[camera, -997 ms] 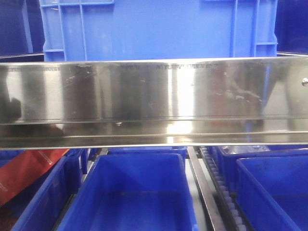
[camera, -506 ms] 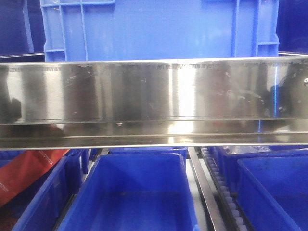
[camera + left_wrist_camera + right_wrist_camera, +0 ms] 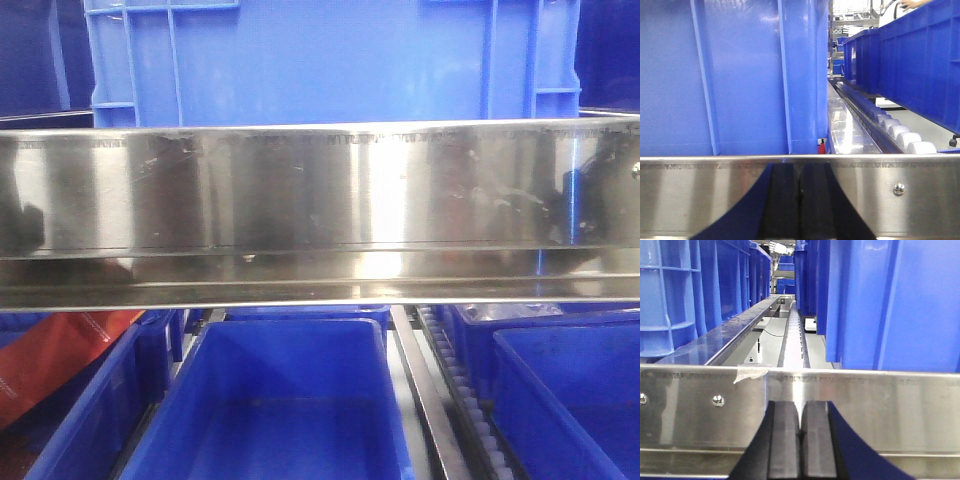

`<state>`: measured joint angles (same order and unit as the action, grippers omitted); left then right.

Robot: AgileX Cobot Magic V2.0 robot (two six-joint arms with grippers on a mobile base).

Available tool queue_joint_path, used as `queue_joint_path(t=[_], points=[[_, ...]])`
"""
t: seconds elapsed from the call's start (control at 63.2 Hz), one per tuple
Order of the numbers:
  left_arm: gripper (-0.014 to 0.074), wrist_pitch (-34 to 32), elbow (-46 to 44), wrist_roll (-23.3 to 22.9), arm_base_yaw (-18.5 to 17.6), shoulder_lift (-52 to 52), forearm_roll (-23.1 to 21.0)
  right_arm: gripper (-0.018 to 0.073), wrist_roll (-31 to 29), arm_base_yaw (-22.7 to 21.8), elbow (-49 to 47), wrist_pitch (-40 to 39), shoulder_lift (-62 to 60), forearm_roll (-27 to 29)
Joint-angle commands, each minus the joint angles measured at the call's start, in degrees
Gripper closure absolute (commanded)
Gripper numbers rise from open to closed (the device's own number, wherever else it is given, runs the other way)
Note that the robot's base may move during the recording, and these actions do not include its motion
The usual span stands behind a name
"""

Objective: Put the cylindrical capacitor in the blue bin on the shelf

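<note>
Two grippers show, each only from its own wrist camera; left gripper [image 3: 800, 202] has its black pads pressed together, a thin seam between them, nothing seen gripped; right gripper [image 3: 801, 445] likewise, pads closed against each other, nothing visible between; both sit just in front of a steel front rail. Shelf [image 3: 320, 210] is shiny stainless steel; its broad front rail runs the full width of the front view, streaked with reflections, with a dark reflected shape at right; a small screw head shows at the far right edge. Above the rail stands a large blue bin [image 3: 330, 60], ribbed wall, lighter blue than the others. Below the rail, on the lower tier, sits an open blue bin [image 3: 270, 400] at centre, inside bare as far as can be seen; another bin [image 3: 570, 400] to its right; a roller track [image 3: 465, 400] with white rollers runs between them; at far left a red-orange sheet [image 3: 50, 355] lies in another bin. Left wrist view: ribbed blue bin wall [image 3: 735, 75] close behind the rail, white rollers [image 3: 895, 132] receding at right. Right wrist view: bins on both sides, a roller lane between, a scrap of tape [image 3: 751, 373] on the rail's top edge. Capacitor: not seen in any view; cannot tell where it is.
</note>
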<state>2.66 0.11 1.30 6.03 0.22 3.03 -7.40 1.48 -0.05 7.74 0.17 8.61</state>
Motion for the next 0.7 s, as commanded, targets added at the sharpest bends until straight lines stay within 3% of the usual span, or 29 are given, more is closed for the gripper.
queue_joint_path(t=[0.0,0.68], points=[[0.0708,-1.08,-0.11,-0.03,-0.4,-0.22,-0.22,0.0722,-0.2,-0.23,0.05,-1.82,-0.17,-0.3],[0.0708,-1.08,-0.11,-0.03,-0.4,-0.22,-0.22,0.0722,-0.2,-0.23,0.05,-1.82,-0.17,-0.3]])
